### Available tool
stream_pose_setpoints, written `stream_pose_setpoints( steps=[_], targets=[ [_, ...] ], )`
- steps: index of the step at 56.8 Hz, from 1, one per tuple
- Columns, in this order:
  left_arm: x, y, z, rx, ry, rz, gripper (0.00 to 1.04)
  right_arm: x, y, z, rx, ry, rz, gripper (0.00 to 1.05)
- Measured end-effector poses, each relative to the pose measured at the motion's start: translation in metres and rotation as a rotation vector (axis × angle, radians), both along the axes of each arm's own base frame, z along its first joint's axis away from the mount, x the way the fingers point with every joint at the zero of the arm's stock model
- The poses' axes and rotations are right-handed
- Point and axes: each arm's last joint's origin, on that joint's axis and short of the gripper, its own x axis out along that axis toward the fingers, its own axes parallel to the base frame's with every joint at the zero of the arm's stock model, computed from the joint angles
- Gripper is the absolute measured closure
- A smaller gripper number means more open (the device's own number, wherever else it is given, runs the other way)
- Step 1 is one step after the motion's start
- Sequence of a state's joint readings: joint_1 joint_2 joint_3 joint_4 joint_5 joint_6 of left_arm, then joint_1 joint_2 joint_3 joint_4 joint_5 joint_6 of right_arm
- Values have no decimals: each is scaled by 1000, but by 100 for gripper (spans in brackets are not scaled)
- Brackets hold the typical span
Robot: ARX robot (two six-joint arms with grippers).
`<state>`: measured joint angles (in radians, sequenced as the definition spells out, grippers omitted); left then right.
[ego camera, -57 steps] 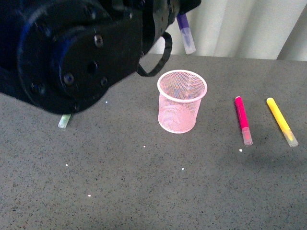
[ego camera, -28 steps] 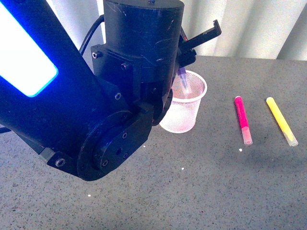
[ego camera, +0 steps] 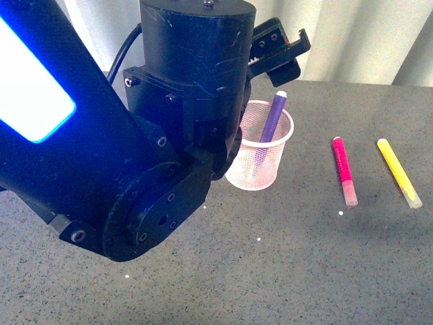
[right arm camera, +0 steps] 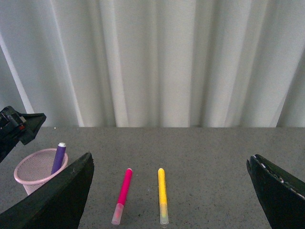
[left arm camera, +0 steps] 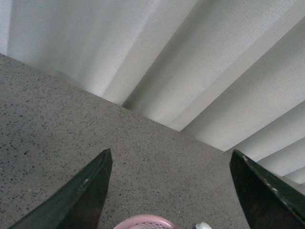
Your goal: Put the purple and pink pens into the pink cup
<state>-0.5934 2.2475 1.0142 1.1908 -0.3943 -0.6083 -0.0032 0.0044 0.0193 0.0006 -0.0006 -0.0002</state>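
Spread open just over the pink cup (ego camera: 252,175), the left tool (left arm camera: 170,154) could snag the leaning purple pen (ego camera: 272,118) if drawn away low; the right tool (right arm camera: 170,159) gapes empty.

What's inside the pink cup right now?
The purple pen, leaning against the rim with its end sticking out. The left arm covers the pink cup's left side, so that part is hidden. The pink pen lies outside.

One pen (ego camera: 272,116) stands leaning inside the cup (ego camera: 274,166) on the desk (ego camera: 304,257). To its right lie a second pen (ego camera: 343,169), then a marker (ego camera: 398,171), side by side.
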Motion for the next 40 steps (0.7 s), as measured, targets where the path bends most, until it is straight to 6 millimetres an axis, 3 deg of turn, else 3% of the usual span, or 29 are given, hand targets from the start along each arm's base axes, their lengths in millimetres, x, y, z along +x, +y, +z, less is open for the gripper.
stream_pose_setpoints(
  steps=[7,19,23,30,40],
  targets=[
    [-4,12,15,-4,-2,9,5,0,0,0,0,0,0,7],
    [-22,54,77,52,27,-79,7,0,0,0,0,0,0,7],
    [-35,78,96,86,21,-104,7,0,0,0,0,0,0,7],
    [-64,137,129,115,-5,-97,7,0,0,0,0,0,0,7],
    [-103,204,148,160,-13,-32,7,0,0,0,0,0,0,7]
  ],
)
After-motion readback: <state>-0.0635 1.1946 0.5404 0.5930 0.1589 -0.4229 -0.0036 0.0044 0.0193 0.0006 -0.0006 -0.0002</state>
